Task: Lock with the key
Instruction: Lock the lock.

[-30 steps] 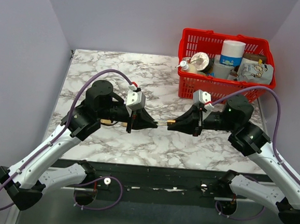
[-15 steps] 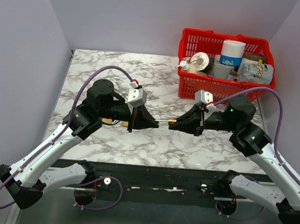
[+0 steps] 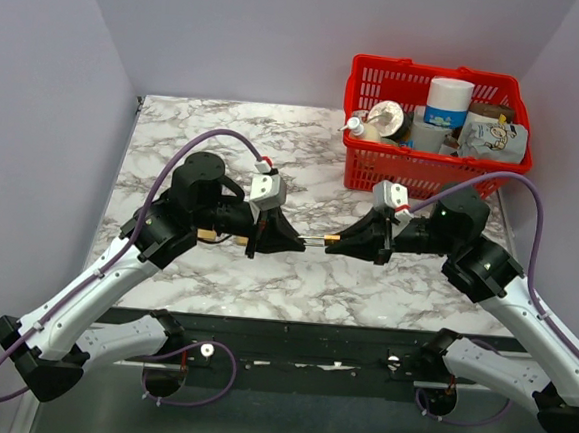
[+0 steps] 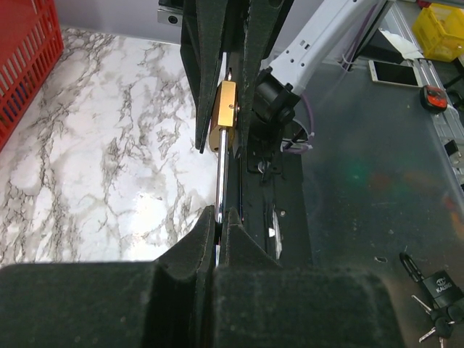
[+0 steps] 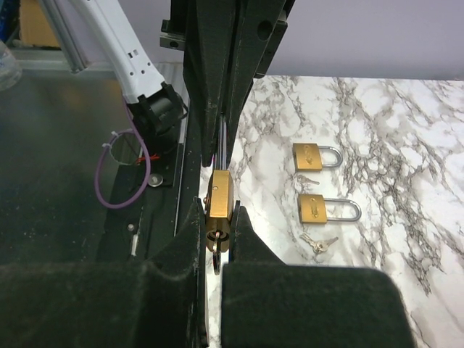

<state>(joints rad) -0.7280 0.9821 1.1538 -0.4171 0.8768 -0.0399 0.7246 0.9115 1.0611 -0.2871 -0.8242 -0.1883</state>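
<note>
A brass padlock (image 3: 332, 239) hangs in the air between my two grippers, above the marble table (image 3: 226, 131). My left gripper (image 3: 297, 242) is shut on its steel shackle (image 4: 220, 174); in the left wrist view the left gripper (image 4: 221, 214) pinches the bar near its end. My right gripper (image 5: 217, 208) is shut on the brass body (image 5: 219, 187), one finger on each flat side. A small key (image 5: 216, 255) sits in the keyhole on the body's near end, pointing back at the right wrist camera. Both grippers face each other in line.
Two more brass padlocks (image 5: 315, 155) (image 5: 328, 209) lie on the marble with loose keys (image 5: 317, 243) beside them, under the left arm. A red basket (image 3: 374, 168) of bottles and packets stands at the back right. A black padlock with keys (image 4: 437, 286) lies off the table.
Both arms have shifted only slightly, the left wrist rolling a little. The padlock stays held between the two grippers in about the same spot.
</note>
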